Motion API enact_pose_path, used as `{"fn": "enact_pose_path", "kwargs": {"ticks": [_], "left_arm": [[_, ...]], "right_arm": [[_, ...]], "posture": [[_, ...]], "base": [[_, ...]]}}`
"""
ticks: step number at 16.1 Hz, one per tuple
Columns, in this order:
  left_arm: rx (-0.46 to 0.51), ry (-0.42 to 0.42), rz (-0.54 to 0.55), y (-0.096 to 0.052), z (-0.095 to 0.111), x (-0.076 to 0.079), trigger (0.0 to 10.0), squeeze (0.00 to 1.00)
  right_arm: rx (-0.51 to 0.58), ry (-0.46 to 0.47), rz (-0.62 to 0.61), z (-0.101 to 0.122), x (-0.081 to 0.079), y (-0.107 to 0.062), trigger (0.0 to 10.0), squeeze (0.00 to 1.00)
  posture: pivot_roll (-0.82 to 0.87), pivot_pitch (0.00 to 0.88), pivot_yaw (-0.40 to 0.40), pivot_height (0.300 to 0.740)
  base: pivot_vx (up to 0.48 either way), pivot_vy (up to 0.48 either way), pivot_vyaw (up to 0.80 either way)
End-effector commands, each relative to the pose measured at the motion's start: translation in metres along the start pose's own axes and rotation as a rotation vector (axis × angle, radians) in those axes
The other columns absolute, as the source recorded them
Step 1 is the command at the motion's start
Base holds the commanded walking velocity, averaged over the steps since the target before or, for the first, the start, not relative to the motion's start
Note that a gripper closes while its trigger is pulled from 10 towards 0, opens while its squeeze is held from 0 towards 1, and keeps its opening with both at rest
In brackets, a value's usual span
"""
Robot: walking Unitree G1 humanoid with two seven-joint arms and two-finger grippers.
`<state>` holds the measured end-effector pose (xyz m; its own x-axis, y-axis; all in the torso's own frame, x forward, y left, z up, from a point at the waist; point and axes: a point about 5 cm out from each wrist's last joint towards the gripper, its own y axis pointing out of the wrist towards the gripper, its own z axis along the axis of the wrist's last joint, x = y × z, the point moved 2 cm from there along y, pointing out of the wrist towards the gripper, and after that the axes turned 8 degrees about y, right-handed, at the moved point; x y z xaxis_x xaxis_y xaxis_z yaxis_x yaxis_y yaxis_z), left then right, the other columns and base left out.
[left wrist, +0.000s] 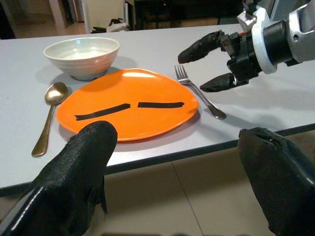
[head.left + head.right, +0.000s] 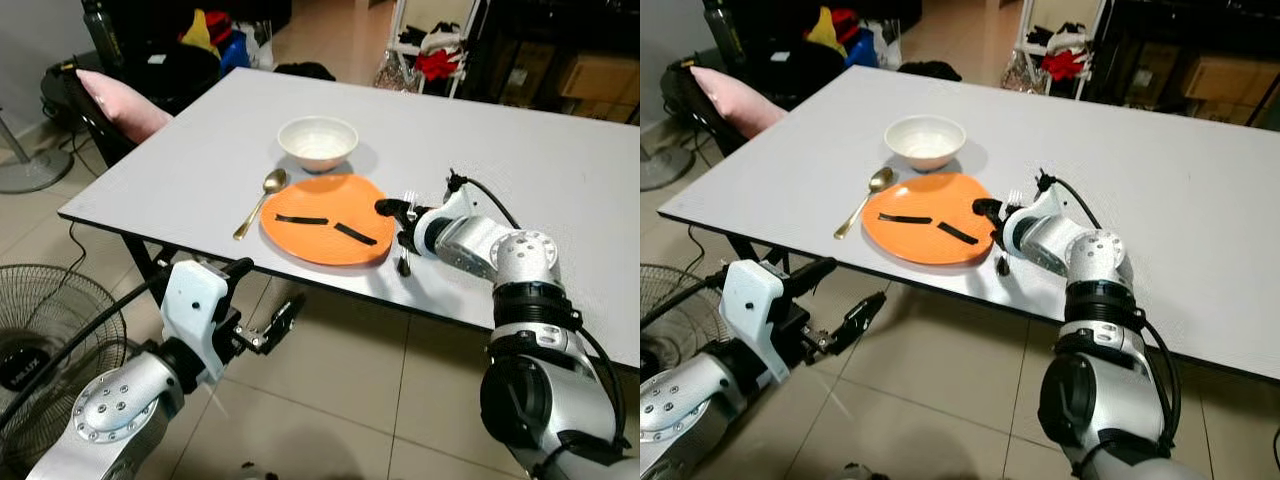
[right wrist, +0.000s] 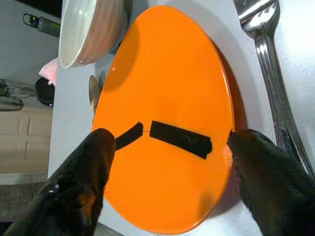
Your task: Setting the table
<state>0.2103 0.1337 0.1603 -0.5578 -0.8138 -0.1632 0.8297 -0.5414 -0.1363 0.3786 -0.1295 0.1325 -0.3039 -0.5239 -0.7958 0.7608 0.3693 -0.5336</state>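
An orange plate (image 2: 325, 215) with two black strips on it lies near the front edge of the white table (image 2: 190, 165). Behind it stands a white bowl (image 2: 317, 142). A gold spoon (image 2: 262, 198) lies to the plate's left, and a silver fork (image 1: 199, 92) to its right. My right gripper (image 2: 395, 225) is open just above the fork at the plate's right rim, with nothing between its fingers. Open too, my left gripper (image 2: 268, 288) hangs above table height and in front of the table edge, pointing toward the plate.
A floor fan (image 2: 50, 330) stands at my lower left. A chair with a pink cushion (image 2: 120, 105) sits at the table's left end. Bags and clutter (image 2: 215, 40) lie on the floor beyond the table. The tiled floor runs under the table.
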Motion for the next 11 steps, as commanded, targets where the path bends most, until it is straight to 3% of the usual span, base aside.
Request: {"fn": "enact_pose_path", "kwargs": {"ticks": [1,3,4,5,6,7,8,10,11], "left_arm": [[0.004,0.008,-0.005,-0.001,0.001,0.001,10.0,0.00],[0.008,0.012,0.003,-0.001,0.002,0.001,10.0,0.00],[0.004,0.026,0.088,-0.005,0.000,-0.005,10.0,0.00],[-0.003,0.028,0.148,-0.005,-0.001,-0.010,10.0,0.00],[-0.005,0.030,0.262,-0.005,-0.003,-0.017,10.0,0.00],[0.003,0.034,0.330,-0.004,-0.002,-0.022,10.0,0.00],[0.011,0.040,0.373,-0.002,-0.001,-0.023,10.0,0.00],[0.008,0.078,0.435,0.004,-0.001,-0.023,10.0,0.00],[0.000,0.087,0.452,0.004,-0.001,-0.024,10.0,0.00]], "right_arm": [[-0.002,-0.008,-0.002,0.001,0.003,-0.004,10.0,1.00],[0.000,-0.064,0.049,0.003,-0.003,-0.013,10.0,1.00],[0.136,-0.190,0.247,0.016,-0.023,-0.044,10.0,0.51],[0.204,-0.292,0.299,0.019,-0.028,-0.057,10.0,0.00],[0.325,-0.567,0.340,0.014,-0.034,-0.082,10.0,0.00],[0.357,-0.705,0.351,0.006,-0.036,-0.090,10.0,0.00],[0.397,-0.794,0.342,-0.001,-0.033,-0.096,10.0,0.00],[0.469,-0.984,0.285,-0.025,-0.014,-0.103,10.0,0.00],[0.467,-1.020,0.289,-0.030,-0.013,-0.104,10.0,0.00]], "posture": [[-0.06,0.000,0.023,0.740],[-0.06,0.000,0.023,0.740],[-0.05,0.000,0.014,0.740],[-0.05,0.000,0.018,0.740],[-0.06,0.000,0.026,0.740],[-0.06,0.000,0.031,0.740],[-0.07,0.000,0.040,0.740],[-0.09,0.000,0.057,0.740],[-0.09,0.000,0.057,0.740]], "base": [[0.000,0.000,0.00],[0.000,0.000,0.00],[0.000,0.000,0.00],[0.000,0.000,0.00],[0.000,0.000,0.00],[0.000,0.000,0.00],[0.000,0.000,0.00],[0.000,0.000,0.80],[0.000,0.000,0.80]]}}
